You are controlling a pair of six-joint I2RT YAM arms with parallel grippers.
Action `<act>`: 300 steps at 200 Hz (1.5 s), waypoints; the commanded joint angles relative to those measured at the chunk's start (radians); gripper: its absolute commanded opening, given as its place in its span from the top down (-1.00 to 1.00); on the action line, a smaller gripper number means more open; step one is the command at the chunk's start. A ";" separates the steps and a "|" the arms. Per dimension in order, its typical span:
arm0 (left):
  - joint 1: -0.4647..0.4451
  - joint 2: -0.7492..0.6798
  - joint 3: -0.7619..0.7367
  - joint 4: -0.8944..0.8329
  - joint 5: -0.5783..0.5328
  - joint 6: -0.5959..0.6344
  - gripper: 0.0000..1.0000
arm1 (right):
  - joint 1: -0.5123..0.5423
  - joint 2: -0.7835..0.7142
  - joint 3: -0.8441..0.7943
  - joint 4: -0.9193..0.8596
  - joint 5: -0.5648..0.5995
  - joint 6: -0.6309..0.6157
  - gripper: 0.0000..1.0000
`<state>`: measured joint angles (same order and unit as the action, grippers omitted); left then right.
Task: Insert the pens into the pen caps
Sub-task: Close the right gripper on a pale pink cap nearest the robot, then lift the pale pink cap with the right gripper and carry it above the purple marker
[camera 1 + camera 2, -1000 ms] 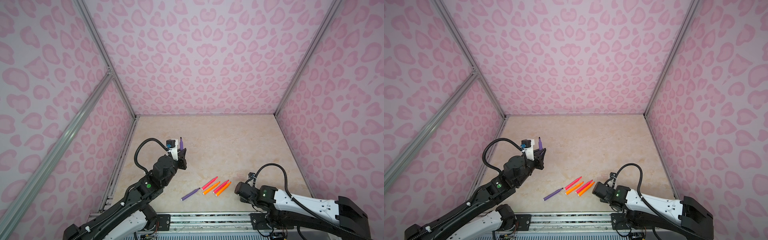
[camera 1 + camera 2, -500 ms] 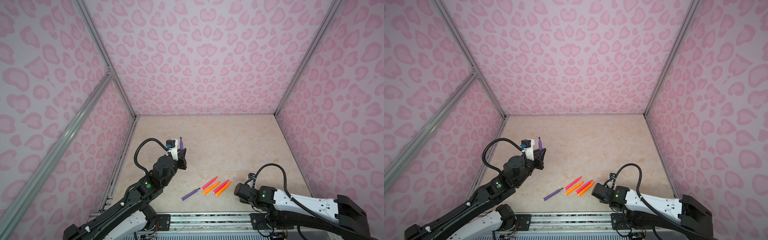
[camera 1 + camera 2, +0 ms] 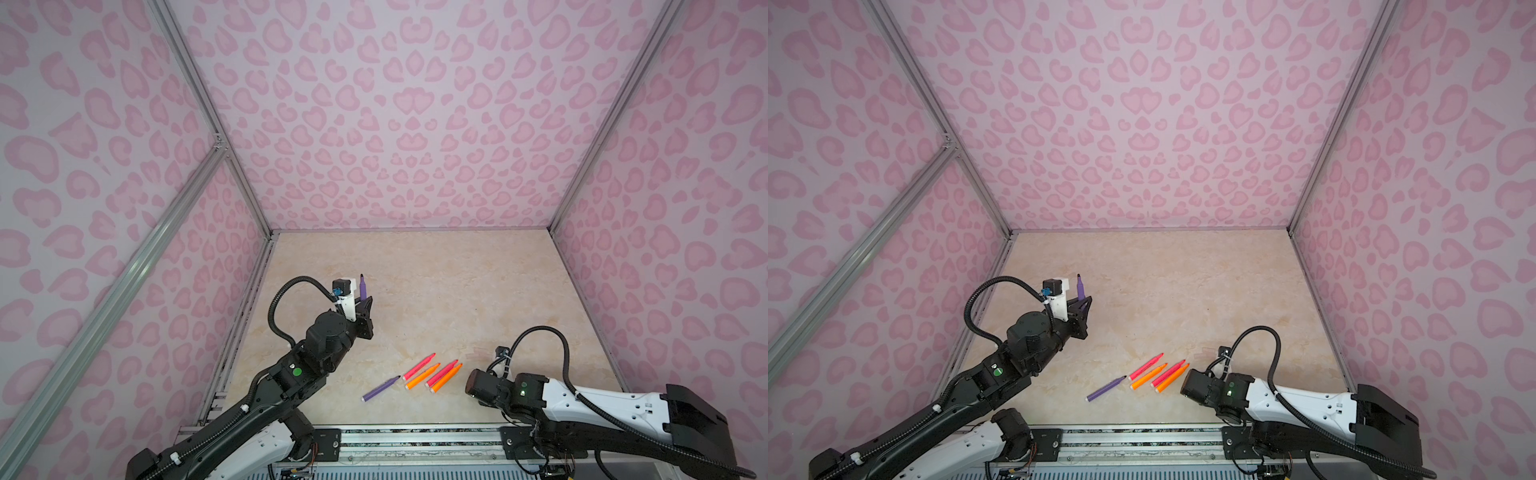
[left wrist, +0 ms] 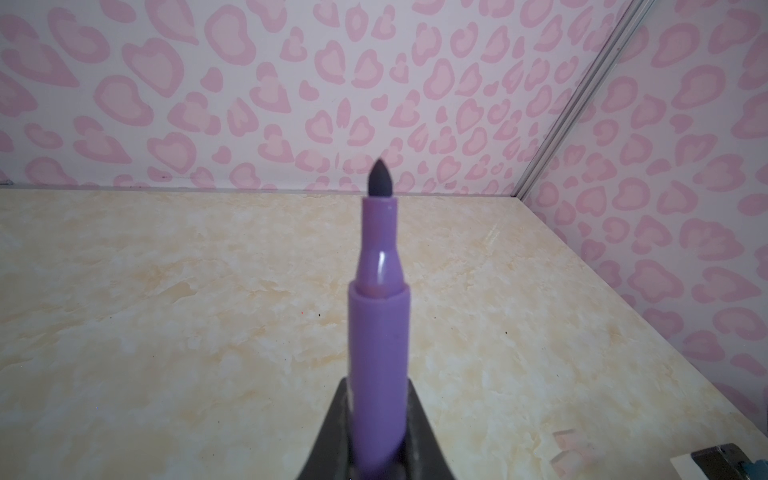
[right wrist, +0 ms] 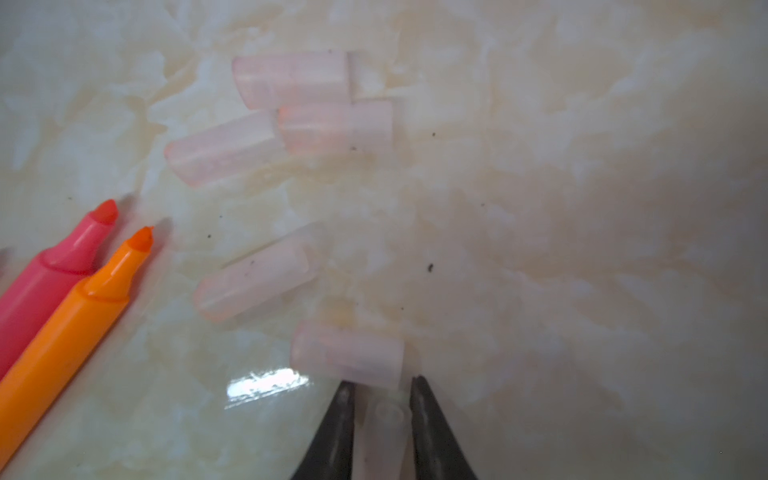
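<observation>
Five pens [image 3: 422, 376] lie side by side on the table [image 3: 436, 282] (caps [image 5: 254, 276] just to their right).

The left arm [image 3: 291, 374] rises away from the row of loose pens [image 3: 422, 376]. Its left gripper [image 3: 366, 300] is held high, well beyond that row, jaws clamped on a purple pen [image 4: 377, 332] standing tip up. The right arm [image 3: 582, 399] lies low, stretched toward the row. The right gripper [image 5: 383, 386] points down just beside it, jaws narrowly apart either side of a pen cap [image 5: 384, 432]; whether they press it is unclear.
</observation>
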<state>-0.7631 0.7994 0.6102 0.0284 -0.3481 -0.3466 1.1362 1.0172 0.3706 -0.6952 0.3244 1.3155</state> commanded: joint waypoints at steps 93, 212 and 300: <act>0.001 -0.007 -0.001 0.024 -0.002 0.006 0.92 | 0.018 -0.038 -0.013 -0.010 -0.075 0.032 0.79; 0.000 -0.061 -0.049 0.031 -0.045 -0.091 0.92 | 0.022 -0.014 0.307 0.219 0.175 -0.169 0.77; 0.054 0.062 -0.054 0.073 0.294 -0.175 0.92 | -0.361 0.153 0.455 0.685 -0.049 -0.451 0.81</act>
<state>-0.7204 0.8398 0.5529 0.0086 -0.2695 -0.5224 0.8394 1.1496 0.7925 -0.1524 0.3412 0.9684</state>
